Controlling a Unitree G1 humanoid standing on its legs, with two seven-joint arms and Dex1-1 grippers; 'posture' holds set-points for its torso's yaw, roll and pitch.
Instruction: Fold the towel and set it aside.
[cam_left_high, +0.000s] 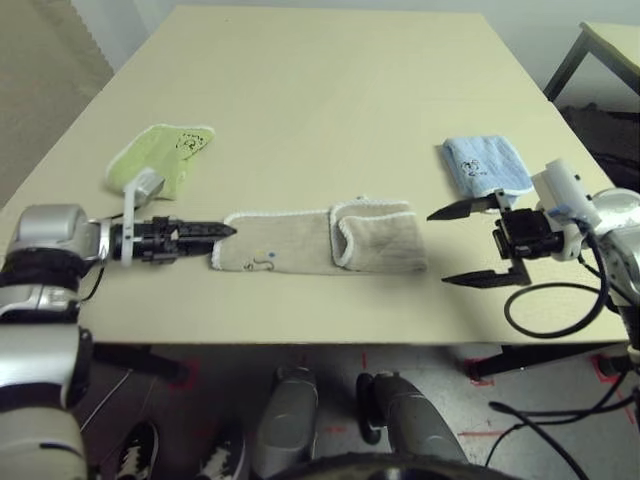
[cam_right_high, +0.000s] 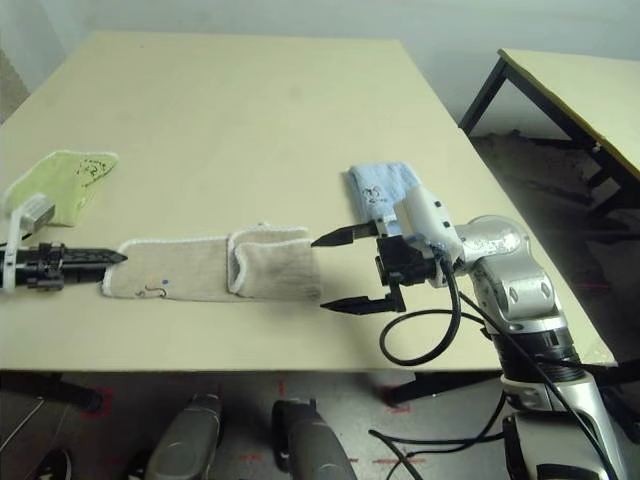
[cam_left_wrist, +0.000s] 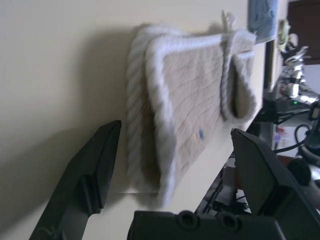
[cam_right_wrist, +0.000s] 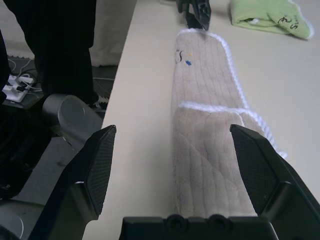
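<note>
Towel: the beige towel (cam_left_high: 318, 241) lies flat as a long strip along the near edge of the table (cam_left_high: 320, 90), white edging showing, with its right end folded back over itself into a shorter flap.
Left gripper: the left gripper (cam_left_high: 222, 230) is low over the table at the towel's left end, its fingertips just at the white edge; its two black fingers stand apart and hold nothing.
Right gripper: the right gripper (cam_left_high: 450, 246) hangs just beyond the towel's folded right end, pointing towards it, fingers spread wide and empty.
Green towel: a small lime-green folded towel (cam_left_high: 160, 157) lies behind the left gripper.
Blue towel: a small light-blue folded towel (cam_left_high: 487, 165) lies behind the right gripper.
</note>
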